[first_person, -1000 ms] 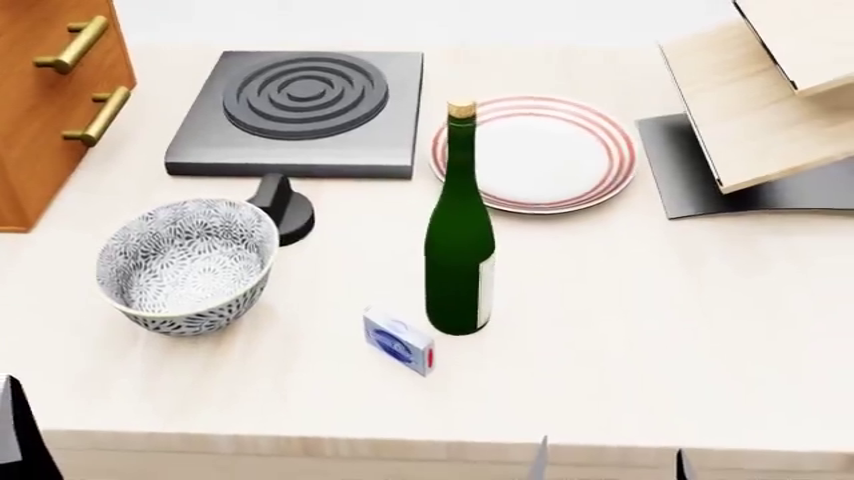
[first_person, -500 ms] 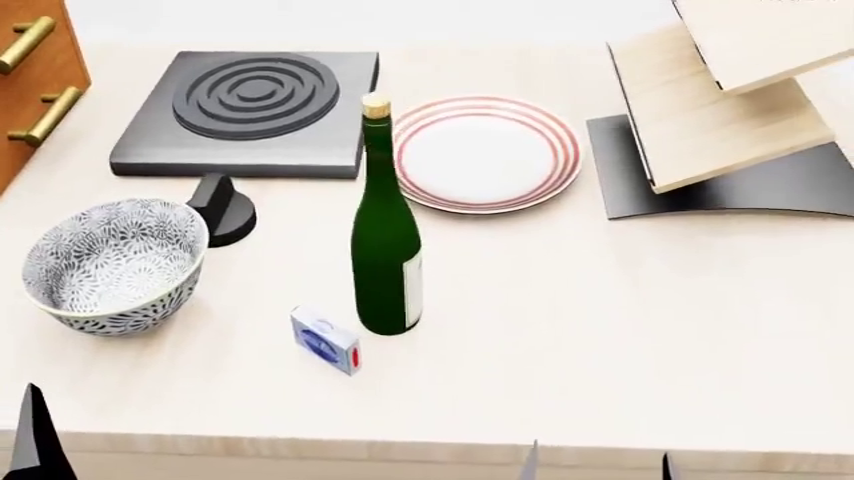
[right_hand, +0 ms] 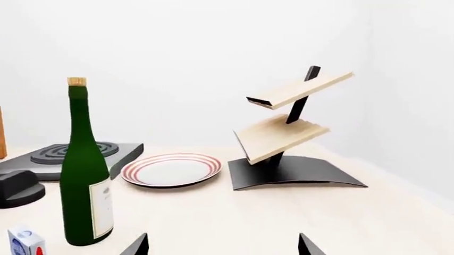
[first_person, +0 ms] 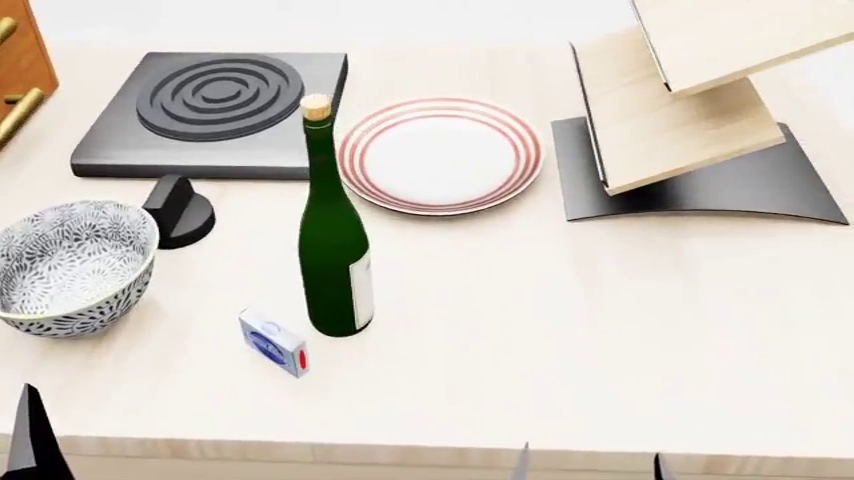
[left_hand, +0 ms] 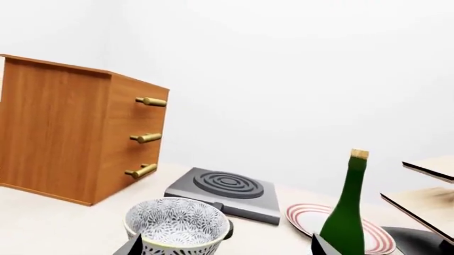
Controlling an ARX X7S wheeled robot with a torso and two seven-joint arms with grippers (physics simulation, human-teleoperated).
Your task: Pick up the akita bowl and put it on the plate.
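L gripper (left_hand: 223, 249): fingertips apart, holding nothing; akita bowl (left_hand: 177, 227) just ahead, not touched.
R gripper (right_hand: 223, 247): tips spread wide, nothing between them; faces green bottle (right_hand: 84, 175) and plate (right_hand: 171, 170).
Head view: black knob (first_person: 178, 210) beside bowl; small blue box (first_person: 274, 343) by bottle base.
L wrist: wooden drawer cabinet (left_hand: 78, 133), three brass handles.
Bowl loc.: upright on table (first_person: 601, 330), well apart from plate, bottle between.
R wrist: tilted wooden rack (right_hand: 291, 127) near plate; burner (right_hand: 64, 154) behind bottle.
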